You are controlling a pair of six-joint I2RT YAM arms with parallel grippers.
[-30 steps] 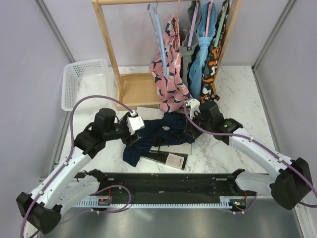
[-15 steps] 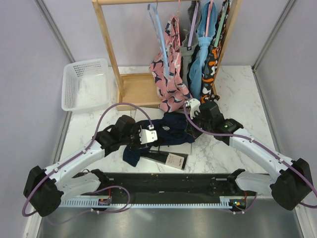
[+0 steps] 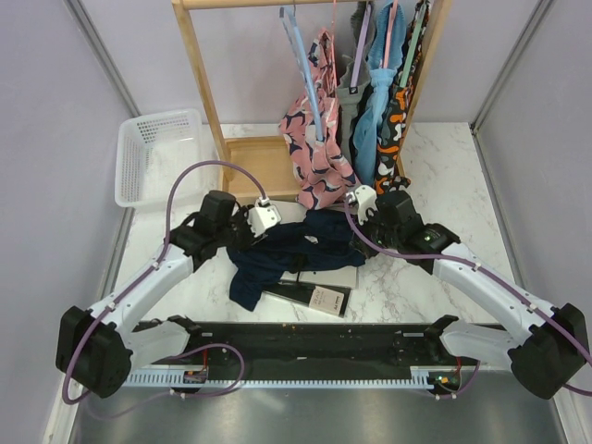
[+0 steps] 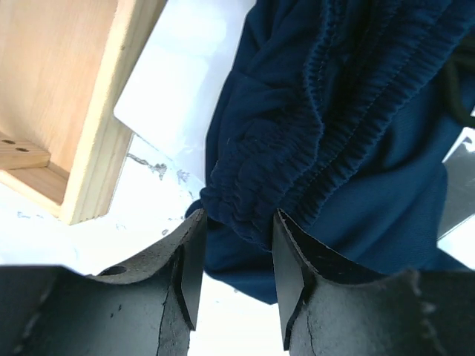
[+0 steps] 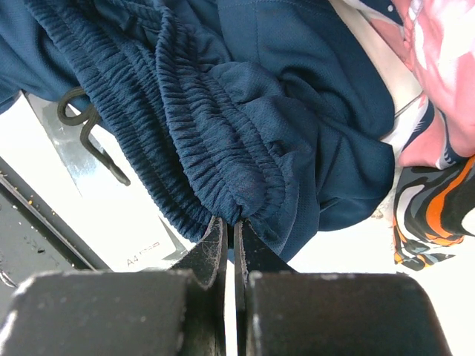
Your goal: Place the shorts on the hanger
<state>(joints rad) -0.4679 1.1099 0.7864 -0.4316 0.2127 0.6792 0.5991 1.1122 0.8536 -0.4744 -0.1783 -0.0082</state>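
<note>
Shorts (image 3: 296,248) lie crumpled on the table (image 3: 435,157), across flat sheets just in front of the wooden rack (image 3: 199,74) base. Right gripper (image 5: 229,222): fingers almost together, pinching the gathered elastic waistband at the shorts' right end. Left gripper (image 4: 236,222): jaws apart, straddling a bunched fold of waistband at the left end, fabric filling the gap. Hanger (image 3: 305,79) hangs on the rack rail, tilted, against the pink patterned garment (image 3: 319,157), well apart from the shorts
</note>
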